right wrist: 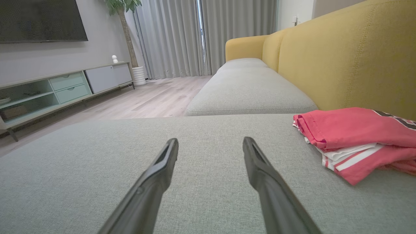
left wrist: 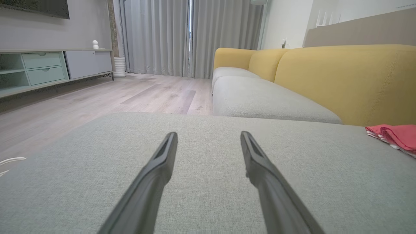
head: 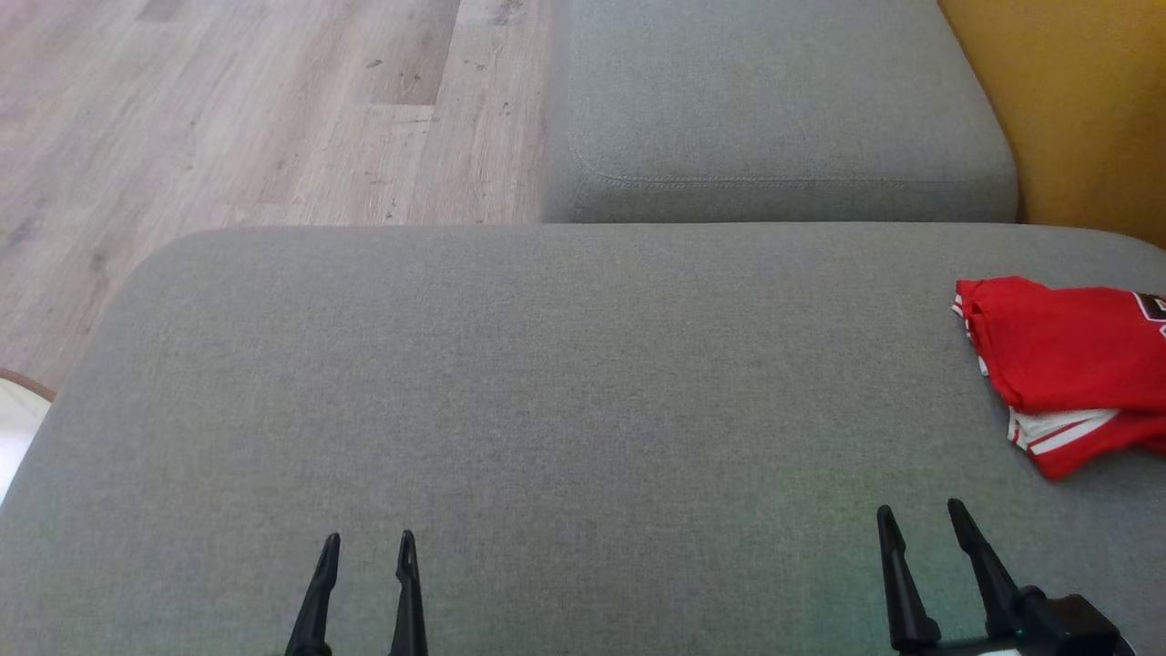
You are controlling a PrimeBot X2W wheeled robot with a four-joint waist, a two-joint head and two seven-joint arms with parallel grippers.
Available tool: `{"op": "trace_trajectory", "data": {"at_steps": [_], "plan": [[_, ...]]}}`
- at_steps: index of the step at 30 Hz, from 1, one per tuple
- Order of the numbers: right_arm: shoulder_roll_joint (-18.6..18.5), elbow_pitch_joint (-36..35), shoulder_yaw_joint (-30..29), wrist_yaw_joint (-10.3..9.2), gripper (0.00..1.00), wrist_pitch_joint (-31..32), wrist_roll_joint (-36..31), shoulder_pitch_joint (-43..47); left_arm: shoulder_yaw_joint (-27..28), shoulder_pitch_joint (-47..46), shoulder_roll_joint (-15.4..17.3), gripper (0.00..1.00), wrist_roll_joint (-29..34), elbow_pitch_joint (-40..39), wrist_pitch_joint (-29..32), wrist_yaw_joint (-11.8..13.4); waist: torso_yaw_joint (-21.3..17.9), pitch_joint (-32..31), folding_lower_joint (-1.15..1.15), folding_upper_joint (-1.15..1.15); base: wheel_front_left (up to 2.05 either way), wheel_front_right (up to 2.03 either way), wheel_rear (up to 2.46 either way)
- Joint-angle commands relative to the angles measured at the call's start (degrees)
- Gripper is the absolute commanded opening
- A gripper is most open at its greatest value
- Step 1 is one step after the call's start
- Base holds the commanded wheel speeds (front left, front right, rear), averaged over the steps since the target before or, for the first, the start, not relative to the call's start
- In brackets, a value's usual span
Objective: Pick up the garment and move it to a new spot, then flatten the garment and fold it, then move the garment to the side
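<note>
Folded red garment (head: 1061,364), white stripes, maybe lettering, left fingers (head: 319,592), right fingers (head: 898,579) wide

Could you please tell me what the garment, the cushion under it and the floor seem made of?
Garment: soft red cloth, matte, with white stripes; it lies in limp folds, possibly jersey.
Cushion: grey woven upholstery, matte, fine weave showing.
Floor: pale planks with grain and knots; wood or laminate, cannot tell.

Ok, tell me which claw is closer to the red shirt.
The right claw: the red shirt lies just ahead to its right, while the left claw sits far across the cushion.
</note>
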Motion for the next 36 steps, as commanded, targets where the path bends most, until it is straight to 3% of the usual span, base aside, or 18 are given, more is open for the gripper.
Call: {"op": "trace_trajectory", "data": {"at_steps": [1, 2, 7, 36], "plan": [[-0.4, -2.1, 1.0, 0.39, 1.00, -0.8, 0.4, -2.2, 1.7, -2.5, -0.3, 1.00, 0.9, -1.4, -0.3, -0.2, 0.1, 0.1, 0.00, 0.00, 0.00, 0.00, 0.00], [0.0, 0.0, -0.1, 0.00, 0.00, 0.0, 0.0, 0.0, 0.0, 0.0, 0.0, 0.00, 0.5, 0.3, 0.0, 0.0, 0.0, 0.1, 0.00, 0.00, 0.00, 0.00, 0.00], [0.0, 4.5, 0.3, -0.02, 0.00, 0.1, 0.1, 0.6, -0.1, 1.1, 0.0, 0.00, 0.4, 4.6, 0.1, 0.0, 0.0, 0.1, 0.00, 0.00, 0.00, 0.00, 0.00], [-1.0, 5.0, -0.7, 0.07, 0.00, 3.8, 20.1, -4.2, 3.0, -3.5, 1.0, 0.00, -19.4, 5.4, 3.7, -2.9, -1.4, 1.6, 0.00, 0.00, 0.00, 0.00, 0.00]]}}
